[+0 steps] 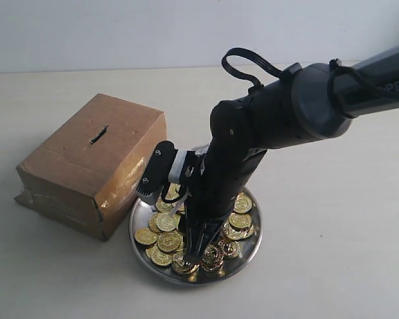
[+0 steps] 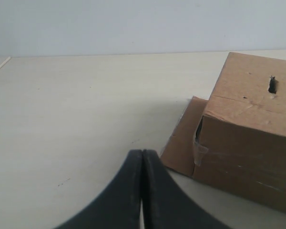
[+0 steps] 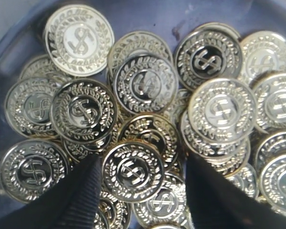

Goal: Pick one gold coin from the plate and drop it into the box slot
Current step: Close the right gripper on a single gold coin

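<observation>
- Gold coin (image 3: 132,171), a small shiny round metal disc embossed with a dollar sign inside a laurel wreath, lies on top of the heap in the plate, in the gap between the two black fingers (image 3: 76,200) of the right gripper (image 3: 143,162).
- It is one of dozens of identical coins, overlapping and stacked in loose layers.
- Holding the whole heap is a round shallow silver metal plate (image 1: 137,216) with a raised rim. It sits on the pale beige tabletop (image 1: 332,219), and its left edge is just beside the box.
- Right gripper (image 1: 196,256) points steeply down into the plate with its jaws spread wide, one finger on either side of the coin. Whether either finger touches the coin cannot be told.
- Brown rectangular cardboard box (image 1: 93,166), with glossy clear tape on its edges, stands to the left of the plate. Its flaps are shut, so nothing inside shows.
- On the box's flat top panel is a short narrow dark slot (image 1: 98,135). No coin is on or near it.
- Left gripper (image 2: 142,162) hangs over bare tabletop, apart from the box (image 2: 248,148). Its black fingers are pressed together with nothing between them.
- A flat cardboard flap (image 2: 181,143) juts out from under the box on that side.
</observation>
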You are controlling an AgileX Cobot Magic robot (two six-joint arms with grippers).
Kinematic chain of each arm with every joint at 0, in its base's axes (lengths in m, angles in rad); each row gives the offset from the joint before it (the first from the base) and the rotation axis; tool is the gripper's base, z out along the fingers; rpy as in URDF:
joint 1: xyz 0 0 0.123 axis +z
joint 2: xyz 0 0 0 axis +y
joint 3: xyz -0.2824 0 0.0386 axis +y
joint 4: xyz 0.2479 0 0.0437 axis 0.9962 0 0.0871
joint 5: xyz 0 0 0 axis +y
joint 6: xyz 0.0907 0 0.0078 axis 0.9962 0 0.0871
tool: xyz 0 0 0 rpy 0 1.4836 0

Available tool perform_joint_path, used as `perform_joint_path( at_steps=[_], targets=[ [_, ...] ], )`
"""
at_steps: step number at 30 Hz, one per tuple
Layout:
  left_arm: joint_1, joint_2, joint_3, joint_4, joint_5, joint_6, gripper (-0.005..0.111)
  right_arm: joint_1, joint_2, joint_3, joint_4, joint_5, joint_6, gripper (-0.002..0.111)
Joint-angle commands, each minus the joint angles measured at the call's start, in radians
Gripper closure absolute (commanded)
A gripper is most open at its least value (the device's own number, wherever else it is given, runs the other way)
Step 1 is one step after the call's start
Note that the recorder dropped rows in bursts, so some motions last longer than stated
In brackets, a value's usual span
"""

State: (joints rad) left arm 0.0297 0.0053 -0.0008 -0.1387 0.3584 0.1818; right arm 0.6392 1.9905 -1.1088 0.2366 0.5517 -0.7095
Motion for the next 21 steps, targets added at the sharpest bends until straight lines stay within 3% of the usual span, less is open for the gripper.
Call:
perform_joint_path(
  at_steps=[1, 16, 21],
  targets=[
    [0.000, -0.005, 0.001, -0.007, -0.010, -0.002, 0.107, 0.000, -0.001, -0.008, -0.004, -0.009, 0.005, 0.057],
    [0.000, -0.005, 0.001, -0.007, -0.010, -0.002, 0.107, 0.000, 0.001, -0.008, -0.010, 0.009, 0.030, 0.061],
    [0.000, -0.005, 0.001, -0.007, -0.010, -0.002, 0.107, 0.000, 0.001, -0.008, -0.012, 0.018, 0.030, 0.070]
  ],
)
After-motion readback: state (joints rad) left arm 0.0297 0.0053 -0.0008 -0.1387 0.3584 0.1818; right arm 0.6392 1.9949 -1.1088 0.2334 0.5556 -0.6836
